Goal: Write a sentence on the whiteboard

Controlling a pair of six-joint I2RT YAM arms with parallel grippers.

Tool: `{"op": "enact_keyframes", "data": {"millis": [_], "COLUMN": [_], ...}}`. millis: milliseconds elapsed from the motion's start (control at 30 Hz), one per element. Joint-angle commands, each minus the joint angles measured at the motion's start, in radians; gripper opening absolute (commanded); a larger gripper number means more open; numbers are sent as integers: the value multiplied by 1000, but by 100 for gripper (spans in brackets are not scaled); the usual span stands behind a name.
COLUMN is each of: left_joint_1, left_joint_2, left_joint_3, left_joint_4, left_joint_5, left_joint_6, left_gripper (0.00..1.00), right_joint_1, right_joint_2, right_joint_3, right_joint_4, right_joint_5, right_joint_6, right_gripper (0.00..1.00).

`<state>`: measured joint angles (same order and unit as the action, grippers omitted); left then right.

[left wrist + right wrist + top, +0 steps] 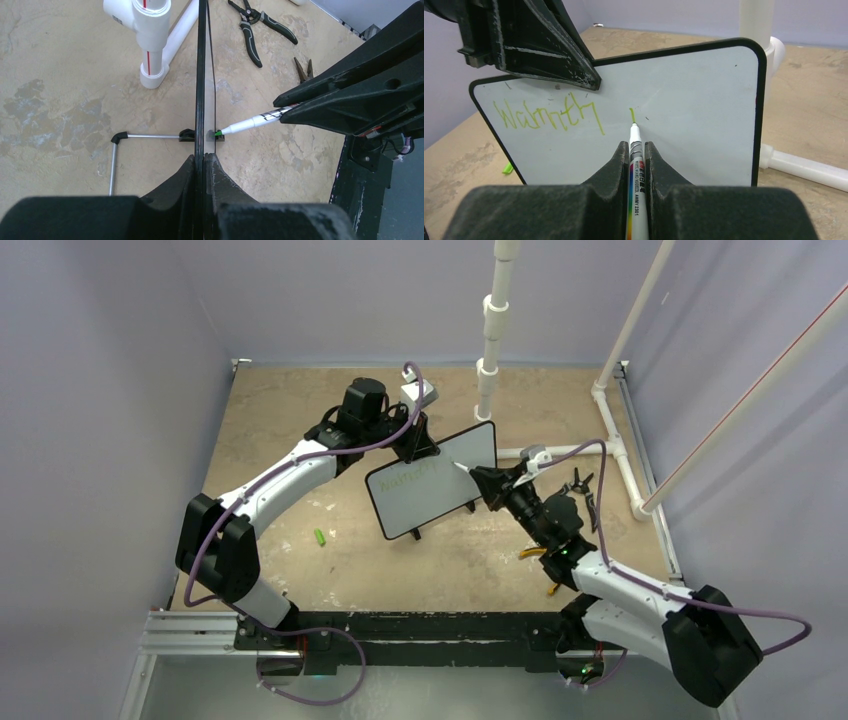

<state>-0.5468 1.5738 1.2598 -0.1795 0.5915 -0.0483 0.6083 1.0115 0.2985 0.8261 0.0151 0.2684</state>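
**Right hand pinches marker at whiteboard face; left hand clamps board's top edge**

Right hand (632, 148): fingers closed tight on the marker (636, 172), barrel sticking out forward between them. Left hand (204, 159): fingers shut on the whiteboard (704, 110), gripping its upper edge a little left of the middle as the right wrist sees it.

Position: the board stands on its feet mid-bench (290, 400), directly ahead of the right hand and just beyond the marker's tip. The left hand comes at it from behind and above.

Orientation: from above, the board's long axis runs diagonally, near left to far right, with its white face turned toward the right arm. The marker points away from the right hand into that face, crossing the board's long axis. Its tip touches the foot of a short green upright stroke.

Sentence (549, 116): one green word, apparently "Warmth", across the left half, with the stroke to its right.

Hard to see: the left hand covers part of the board's top edge and the right hand hides its lower edge. The left wrist sees the board edge-on only. From above, the writing is too small to read. Pliers (257, 25) lie on the bench beyond.
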Motion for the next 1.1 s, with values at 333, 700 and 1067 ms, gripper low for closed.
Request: {"op": "enact_keyframes", "data": {"millis": [333, 700, 1067], "left_joint_1": [-7, -7, -8], "left_joint_2": [6, 6, 9], "left_joint_3": [3, 0, -2], "left_joint_4": [32, 34, 35], "left_joint_5": [25, 30, 34], "left_joint_6": [15, 17, 16], "left_gripper": [0, 0, 0], "right_joint_1": [-1, -2, -1], "right_joint_2": [-34, -2, 46], "right_joint_3": [26, 44, 65], "right_joint_4": [69, 115, 134], "right_joint_5": [26, 11, 20], "right_joint_6": [19, 26, 27], "right_gripper": [0, 0, 0]}}
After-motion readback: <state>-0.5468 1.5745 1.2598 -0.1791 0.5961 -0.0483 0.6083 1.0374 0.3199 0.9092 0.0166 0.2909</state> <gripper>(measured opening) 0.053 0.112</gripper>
